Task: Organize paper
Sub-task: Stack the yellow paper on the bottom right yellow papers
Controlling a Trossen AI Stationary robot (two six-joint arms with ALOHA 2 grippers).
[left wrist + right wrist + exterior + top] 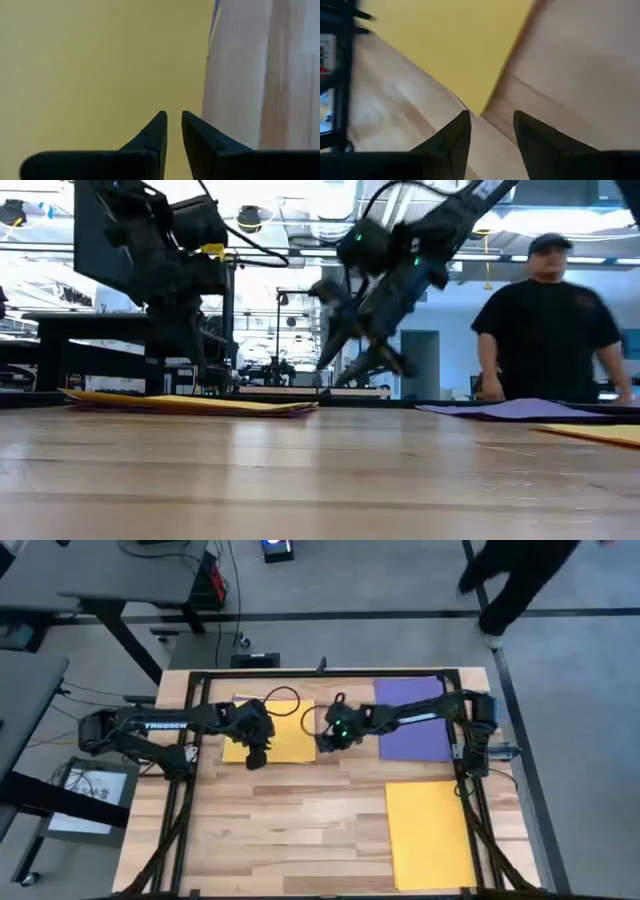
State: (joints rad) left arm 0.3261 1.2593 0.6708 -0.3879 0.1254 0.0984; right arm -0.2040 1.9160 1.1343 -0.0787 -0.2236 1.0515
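We judged the step in hand to be squaring the left-hand stack, and we would have done it slowly: press flat with the left gripper so the top yellow sheet could not skate, and bring the right gripper in low at the stack's corner rather than down onto it, since thin paper buckles when pushed from above. The left gripper sat directly over that yellow sheet, its fingers drawn nearly together with only a slit between them and nothing held; we could not tell whether the tips touched the paper. The right gripper hovered just beside the sheet's near corner, above bare tabletop, its fingers parted by a moderate gap and empty, the corner lying just ahead of the gap. A thin purple edge peeped out beneath the yellow there, so the pile was not yet flush. Well away behind the right gripper lay a purple sheet, and farther toward the table's front a second yellow sheet, both apart from the stack. A person stood beyond the table.
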